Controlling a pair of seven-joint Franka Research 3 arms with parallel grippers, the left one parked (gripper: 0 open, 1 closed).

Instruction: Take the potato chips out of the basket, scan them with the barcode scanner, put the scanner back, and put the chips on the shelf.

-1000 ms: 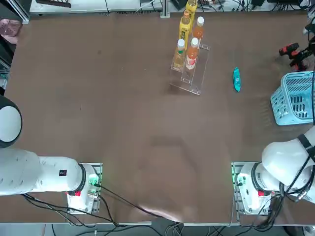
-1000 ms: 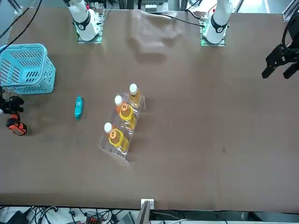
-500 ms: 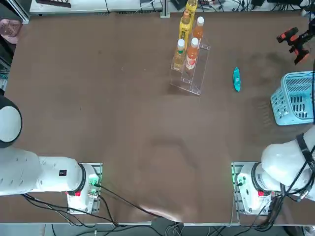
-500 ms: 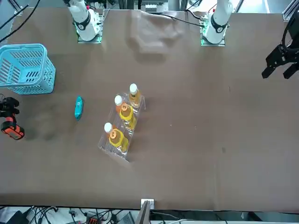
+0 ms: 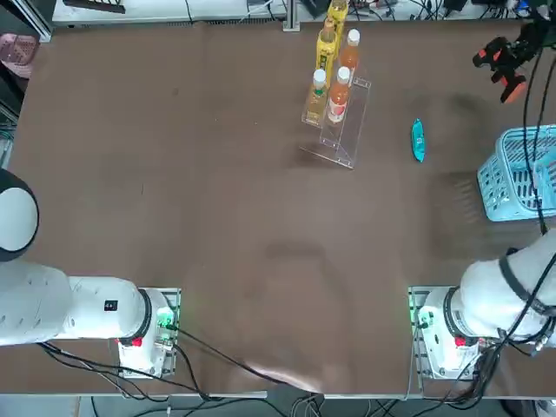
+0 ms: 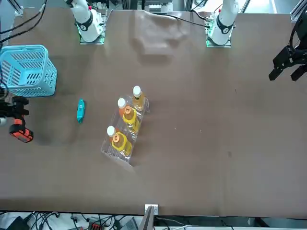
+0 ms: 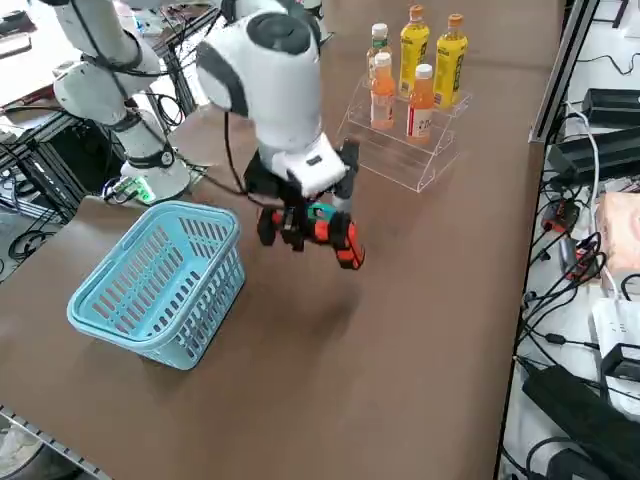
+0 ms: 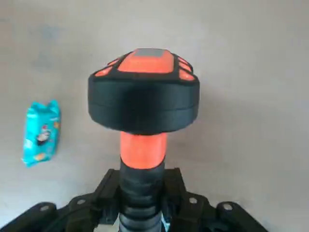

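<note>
My right gripper is shut on the handle of the black and red-orange barcode scanner, which it holds above the table past the far side of the basket. That scanner hangs near the far right corner. The teal potato chips packet lies flat on the table between the shelf and the basket, and it also shows as the chips in the wrist view, off to one side of the scanner head. The light-blue basket stands at the right edge. The clear shelf sits at the far middle.
Several orange bottles and yellow bottles stand on the shelf. Cables and boxes lie on the floor beyond the table's far edge. The parked left gripper hangs over the other side of the table.
My right gripper has carried the scanner away from the robot's base, from beside the basket toward the table's far edge, and slightly toward the chips. The chips, basket and shelf have not moved.
</note>
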